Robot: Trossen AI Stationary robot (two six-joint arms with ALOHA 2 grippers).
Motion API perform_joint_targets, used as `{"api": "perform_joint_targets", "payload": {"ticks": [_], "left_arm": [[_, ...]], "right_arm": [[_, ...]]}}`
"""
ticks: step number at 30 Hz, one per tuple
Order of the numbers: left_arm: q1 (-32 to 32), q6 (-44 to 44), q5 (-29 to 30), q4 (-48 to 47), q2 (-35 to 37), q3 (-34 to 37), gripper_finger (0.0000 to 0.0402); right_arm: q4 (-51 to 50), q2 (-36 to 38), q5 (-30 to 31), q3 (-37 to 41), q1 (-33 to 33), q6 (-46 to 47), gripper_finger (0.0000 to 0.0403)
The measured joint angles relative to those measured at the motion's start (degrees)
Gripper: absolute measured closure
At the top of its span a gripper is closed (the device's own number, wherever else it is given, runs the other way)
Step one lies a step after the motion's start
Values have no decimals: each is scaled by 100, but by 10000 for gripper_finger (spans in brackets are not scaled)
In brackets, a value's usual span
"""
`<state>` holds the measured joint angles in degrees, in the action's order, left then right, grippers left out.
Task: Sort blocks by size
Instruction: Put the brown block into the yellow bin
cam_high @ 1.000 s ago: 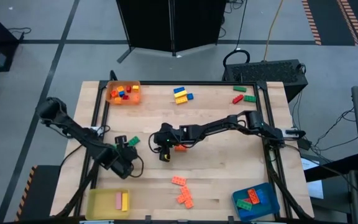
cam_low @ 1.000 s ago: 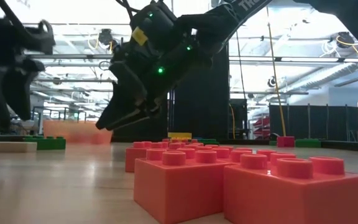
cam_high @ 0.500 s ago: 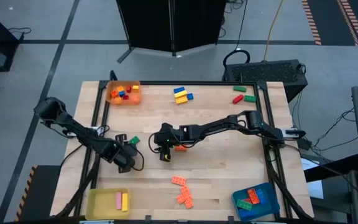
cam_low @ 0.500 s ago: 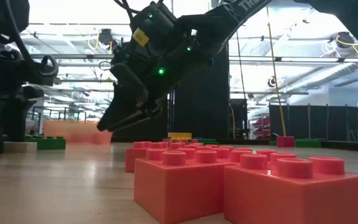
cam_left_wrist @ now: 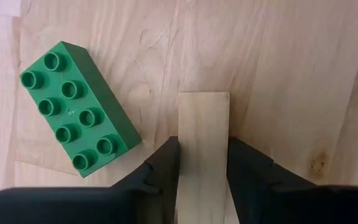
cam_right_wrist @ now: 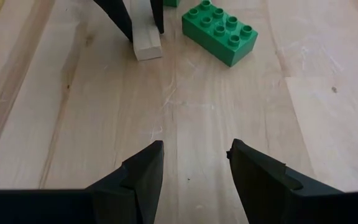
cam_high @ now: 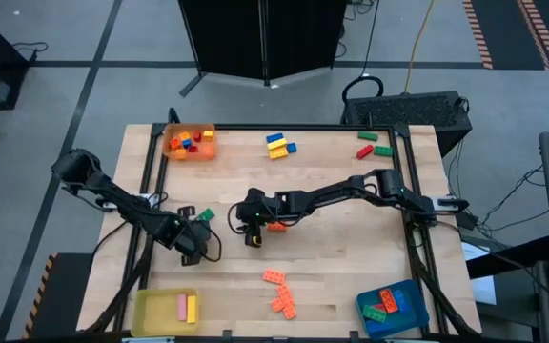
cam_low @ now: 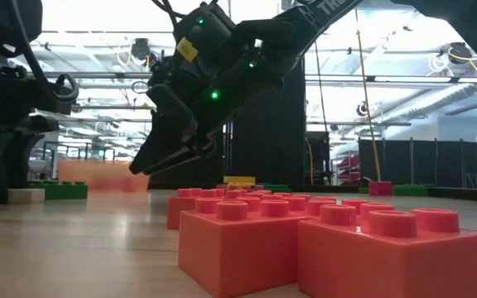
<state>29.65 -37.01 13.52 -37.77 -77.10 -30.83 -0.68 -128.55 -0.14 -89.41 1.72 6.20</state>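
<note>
From above, I am working my left gripper (cam_high: 196,243) at the table's left side beside a green brick (cam_high: 204,216), while my right gripper (cam_high: 252,229) is hanging over the middle near an orange brick (cam_high: 276,227). More blocks are lying in clusters along the far edge, near the front, and in the three corner trays.

At table height, my right gripper (cam_low: 151,162) is hovering clear of the wood with its fingers apart and nothing between them; pink bricks (cam_low: 330,248) are filling the foreground.

Through my left wrist, my fingers (cam_left_wrist: 166,163) are closing onto the flanks of a pale wooden-looking bar (cam_left_wrist: 202,134), with an eight-stud green brick (cam_left_wrist: 76,115) just beside it. The bar looks light, rigid and smooth, so I am judging a squeeze across its narrow width best.

Through my right wrist, my jaws are standing spread above bare table.
</note>
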Motion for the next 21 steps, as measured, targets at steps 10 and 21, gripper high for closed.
{"api": "perform_joint_targets", "payload": {"ticks": [10,21], "left_arm": [[-13,-4,71,-204,334,-2,290],[-4,-170,-273,-1683,723,-1050,290]], "right_arm": [[45,0,0,0,0,0,227],[64,0,2,0,0,-153,227]]}}
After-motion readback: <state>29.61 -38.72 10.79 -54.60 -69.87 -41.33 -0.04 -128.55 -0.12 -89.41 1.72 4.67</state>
